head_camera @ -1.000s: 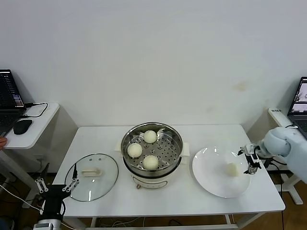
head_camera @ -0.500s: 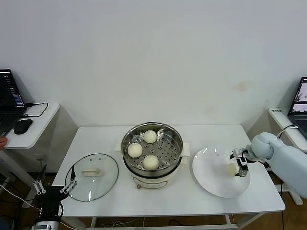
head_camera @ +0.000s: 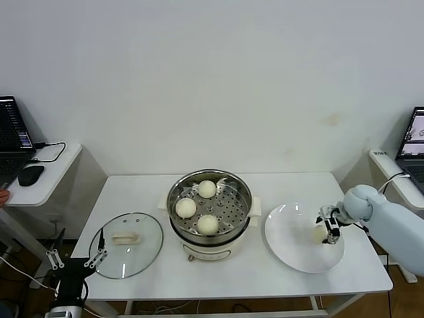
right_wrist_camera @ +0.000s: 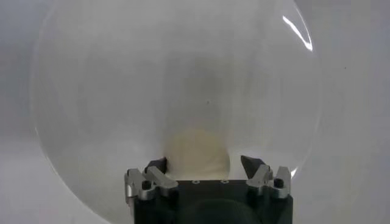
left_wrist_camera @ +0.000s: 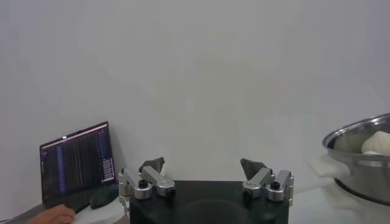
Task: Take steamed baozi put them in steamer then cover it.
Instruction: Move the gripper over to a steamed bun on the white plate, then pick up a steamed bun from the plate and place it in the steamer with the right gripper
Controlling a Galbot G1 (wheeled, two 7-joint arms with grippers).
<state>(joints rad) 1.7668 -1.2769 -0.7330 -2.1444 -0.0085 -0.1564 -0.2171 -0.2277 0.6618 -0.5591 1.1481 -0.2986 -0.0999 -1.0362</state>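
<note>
Three cream-white baozi lie in the shiny steamer at the table's middle. A fourth baozi lies on the white plate at the right; it also shows in the right wrist view. My right gripper is open and low over the plate, its fingers on either side of that baozi, as the right wrist view shows. The glass cover with its cream handle lies flat at the table's left. My left gripper is open and empty off the table's front left corner.
A side table with a laptop and mouse stands at the far left. Another laptop sits at the far right. In the left wrist view the steamer rim and a laptop show.
My right gripper has moved left over the plate and come down around the fourth baozi. The left gripper has stayed where it was.
</note>
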